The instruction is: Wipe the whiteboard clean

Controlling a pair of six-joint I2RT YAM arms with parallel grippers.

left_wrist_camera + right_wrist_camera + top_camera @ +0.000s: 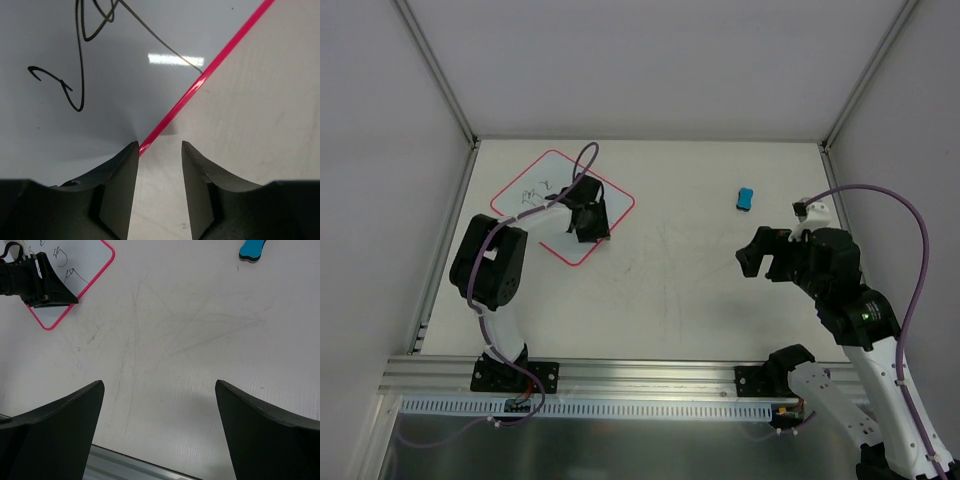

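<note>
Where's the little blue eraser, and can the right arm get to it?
Probably yes. The blue eraser lies on the table's right side, just ahead of the right gripper. Only bare table shows between them, and its jaws stand wide open. The left gripper is away at the whiteboard.

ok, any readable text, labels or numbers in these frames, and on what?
None readable.
Whiteboard: only loose dark scribbles, not letters or numbers.
Blue eraser: no label can be made out at this size.
</note>
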